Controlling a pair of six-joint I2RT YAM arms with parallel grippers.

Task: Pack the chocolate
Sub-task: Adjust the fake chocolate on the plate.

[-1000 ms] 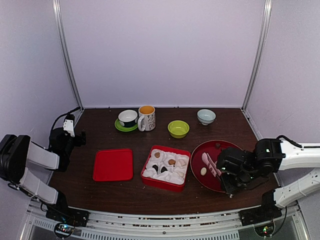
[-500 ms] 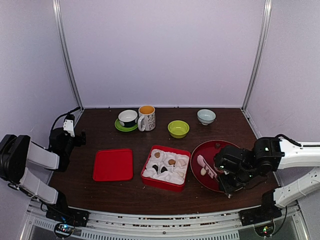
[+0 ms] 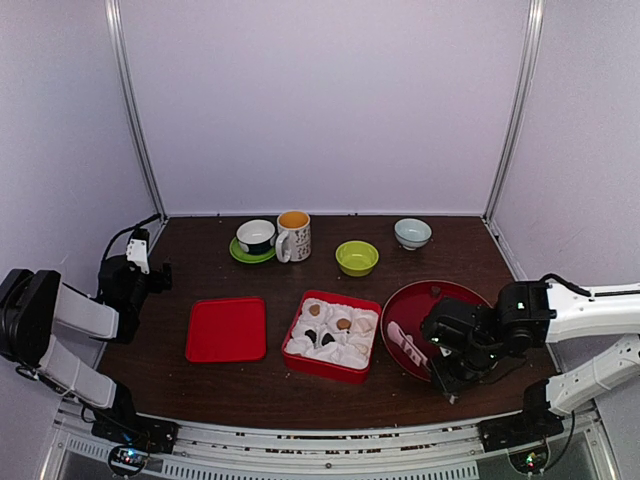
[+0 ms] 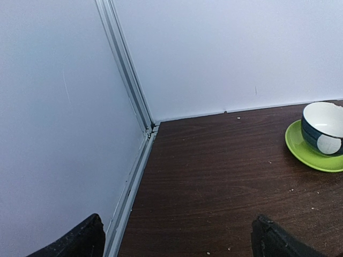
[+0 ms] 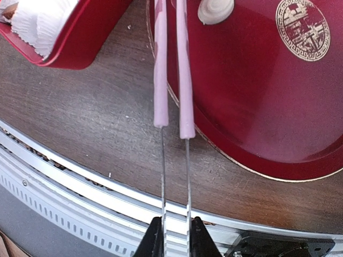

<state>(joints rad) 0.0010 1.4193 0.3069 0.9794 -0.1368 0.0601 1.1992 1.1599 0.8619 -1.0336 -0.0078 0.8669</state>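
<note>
My right gripper (image 5: 177,235) (image 3: 436,356) is shut on the metal ends of the pink-handled tongs (image 5: 171,64) (image 3: 404,341). The tongs reach over the near left rim of the red plate (image 5: 268,91) (image 3: 455,291), and their two arms stand close together. A cream-white chocolate (image 5: 215,9) lies on the plate just right of the tongs' arms. Tan and dark chocolates (image 3: 343,323) sit in white paper cups in the red box (image 3: 325,368) (image 5: 80,32). A small dark piece (image 3: 436,291) lies at the plate's far rim. My left gripper (image 4: 179,241) (image 3: 150,272) hangs open and empty by the left wall.
A red lid (image 3: 226,329) lies left of the box. Along the back stand a dark bowl on a green saucer (image 3: 256,238) (image 4: 323,131), a mug (image 3: 294,235), a green bowl (image 3: 357,257) and a pale blue bowl (image 3: 412,233). The table's metal front rail (image 5: 80,193) runs just under my right gripper.
My right arm has shifted left with the tongs, and its jaws have squeezed the tongs' arms closer together. The left arm has not moved.
</note>
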